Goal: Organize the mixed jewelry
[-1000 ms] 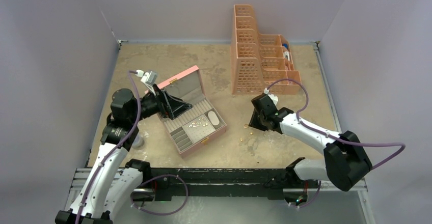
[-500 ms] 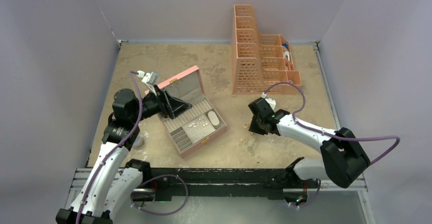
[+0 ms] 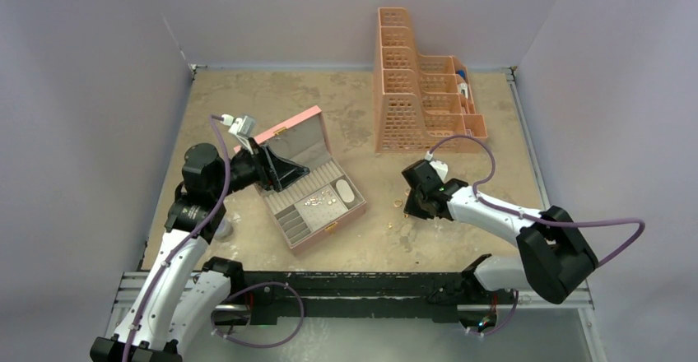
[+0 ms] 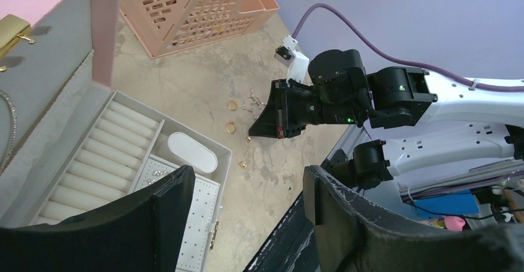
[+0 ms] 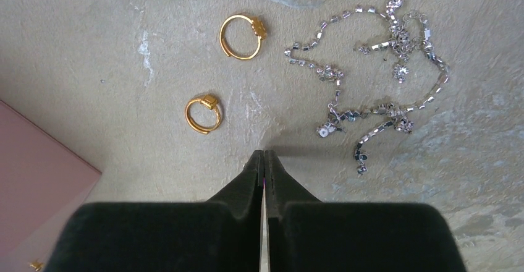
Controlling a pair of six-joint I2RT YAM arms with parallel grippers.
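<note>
The mixed jewelry lies on the table in front of my right gripper [image 5: 264,154]: two gold rings [image 5: 241,36] [image 5: 204,114] and a tangled silver chain [image 5: 383,62]. That gripper is shut, its tips down at the table. In the left wrist view a tiny gold piece [image 4: 249,139] sits right at its tip; whether it is pinched does not show. Another gold stud [image 4: 243,164] lies loose nearby. The pink jewelry box [image 3: 352,211] stands open with small shiny pieces [image 3: 319,201] on its pad. My left gripper [image 3: 284,174] hangs open over the box, holding nothing.
A tall pink perforated organizer [image 3: 420,99] stands at the back right. A grey round disc [image 3: 222,229] lies beside the left arm. The box's raised lid [image 3: 288,136] is behind the left gripper. Bare table lies between the box and the right gripper.
My right gripper has shut and shifted slightly left and down toward the jewelry. The left gripper's jaws have narrowed a little; that arm stays over the box.
</note>
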